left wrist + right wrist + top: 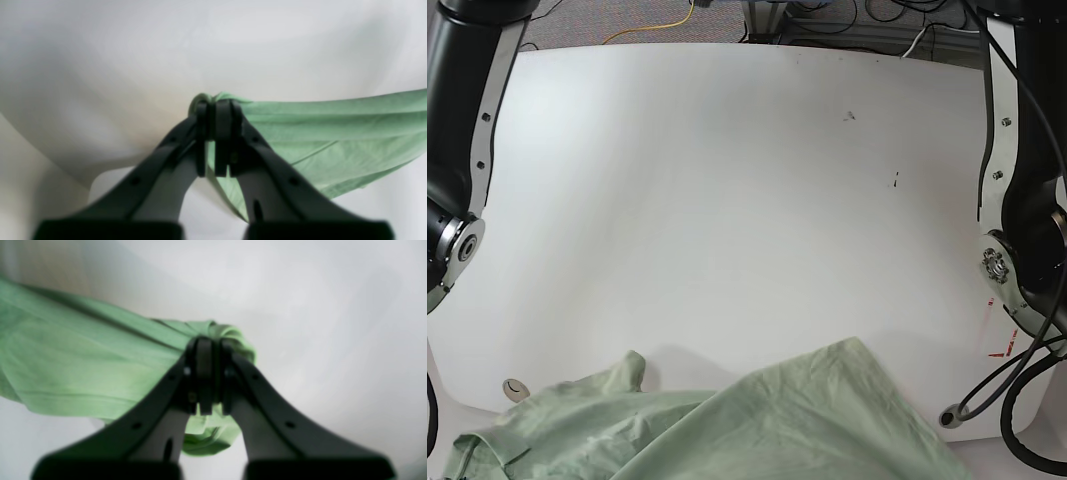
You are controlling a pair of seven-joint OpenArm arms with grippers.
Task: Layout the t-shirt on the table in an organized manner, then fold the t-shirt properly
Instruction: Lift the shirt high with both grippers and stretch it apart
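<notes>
Jaws on both sides are pinching the t-shirt: from your left gripper it runs toward 3 o'clock, from your right gripper toward 9, taut above the bench.

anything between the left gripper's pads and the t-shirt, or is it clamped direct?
Nothing between: in the left wrist view the left gripper is shut directly on the t-shirt fabric.

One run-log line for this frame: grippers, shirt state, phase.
left gripper: shut on t-shirt | right gripper: shut on t-shirt | shirt: bunched, near table edge, partly lifted | phase: layout, not flat yet
</notes>
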